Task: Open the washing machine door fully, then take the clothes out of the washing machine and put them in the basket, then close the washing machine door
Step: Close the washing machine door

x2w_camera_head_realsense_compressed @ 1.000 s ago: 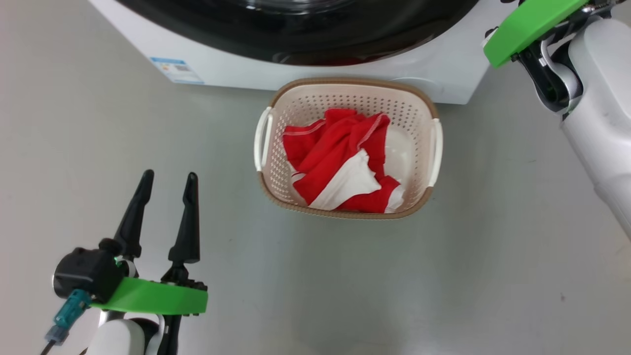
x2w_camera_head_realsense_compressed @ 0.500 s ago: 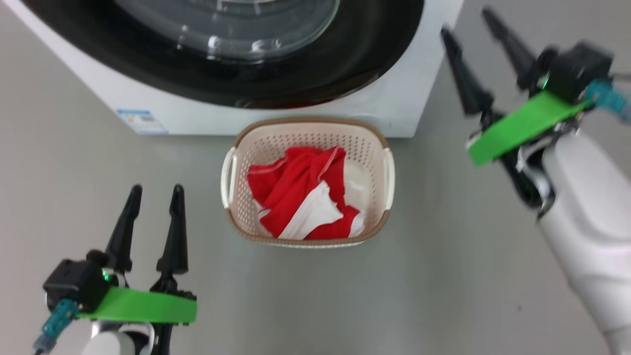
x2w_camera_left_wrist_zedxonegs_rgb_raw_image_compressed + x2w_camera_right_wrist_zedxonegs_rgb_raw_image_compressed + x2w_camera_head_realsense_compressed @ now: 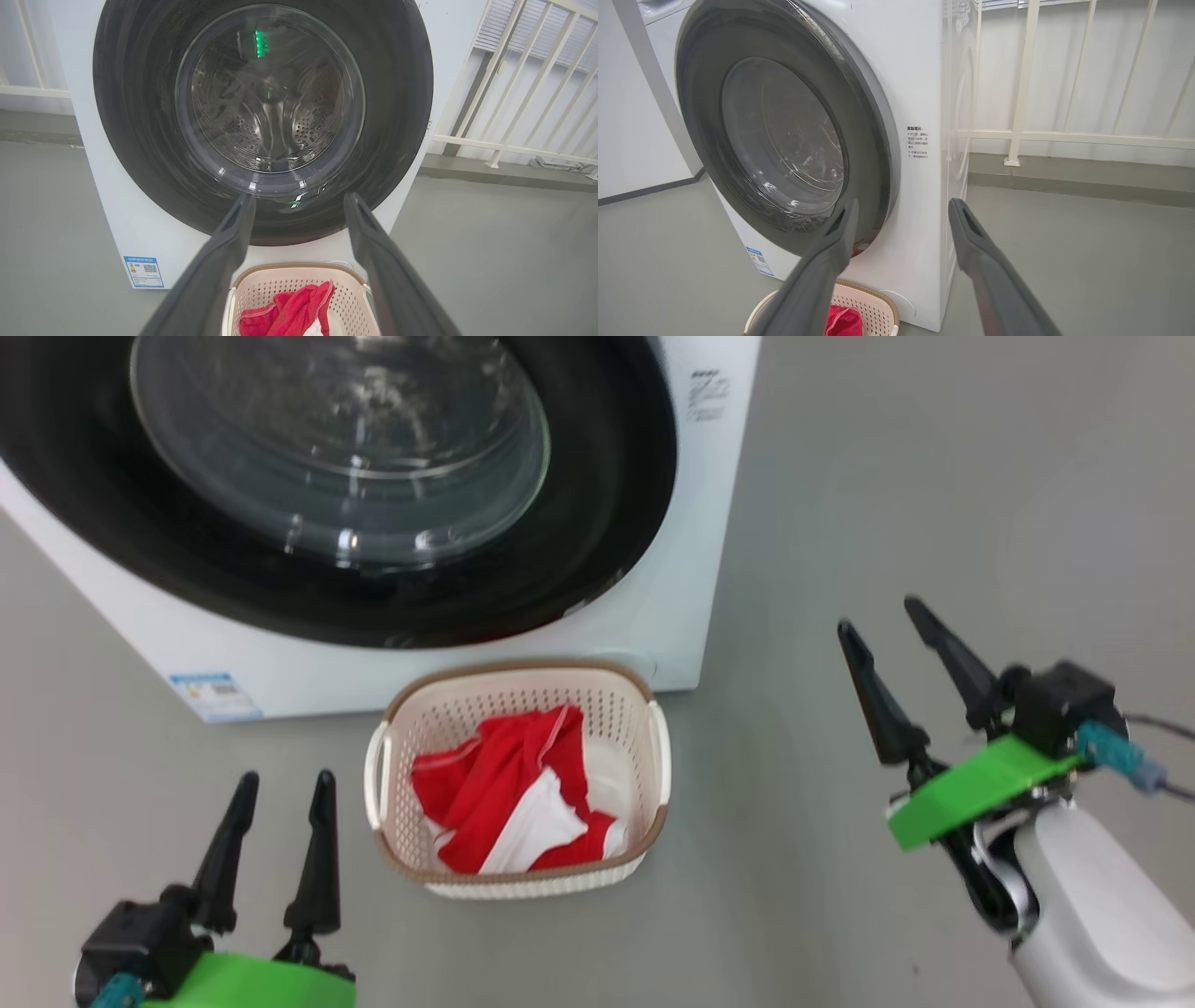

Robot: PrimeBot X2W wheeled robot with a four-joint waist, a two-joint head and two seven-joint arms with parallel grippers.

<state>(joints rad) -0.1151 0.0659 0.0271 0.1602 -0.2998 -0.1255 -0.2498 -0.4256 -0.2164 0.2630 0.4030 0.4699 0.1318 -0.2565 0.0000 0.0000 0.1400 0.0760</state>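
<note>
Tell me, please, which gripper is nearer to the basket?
Left. The left gripper is open close beside the basket, just off its left handle. The right gripper is open too, well off to the basket's right with bare floor between.

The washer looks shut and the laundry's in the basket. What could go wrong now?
1. The door looks shut, but a red glint at its lower edge may be a reflection or trapped cloth, so it might not be latched.
2. The basket of clothes sits on the floor between the open left gripper and right gripper; an arm swing or roll forward could tip it.
</note>
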